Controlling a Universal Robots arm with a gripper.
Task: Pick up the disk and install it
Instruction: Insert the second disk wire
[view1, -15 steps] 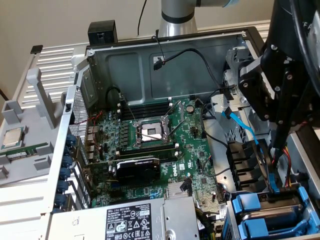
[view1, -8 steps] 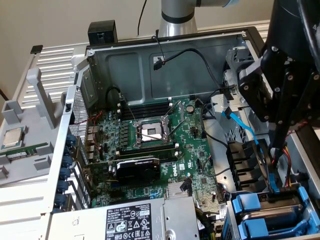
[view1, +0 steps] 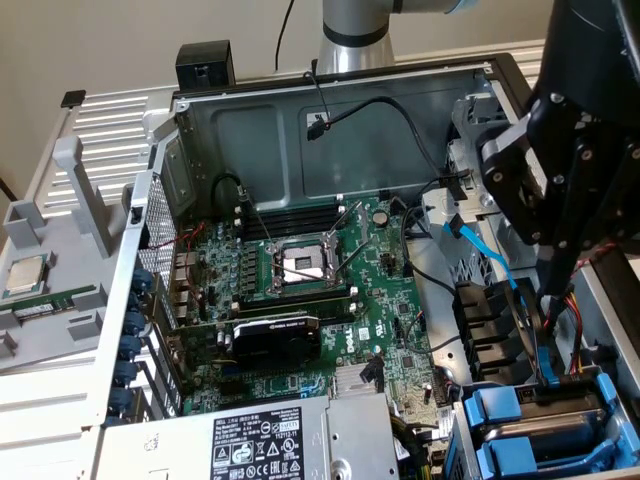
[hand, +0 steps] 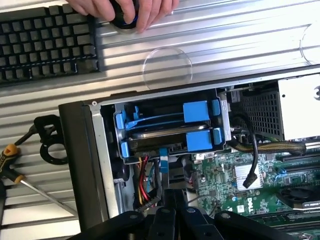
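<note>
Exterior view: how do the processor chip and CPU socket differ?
The processor chip lies outside the case, on the grey rack; the CPU socket sits on the motherboard inside. The chip is a plain silver plate; the socket has a dark frame and metal levers. Both are square.

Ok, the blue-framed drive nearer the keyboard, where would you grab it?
Probably by its blue carrier tabs, coming straight in from the open side: the drive sits sunk in its bay, so only that blue edge is exposed.
</note>
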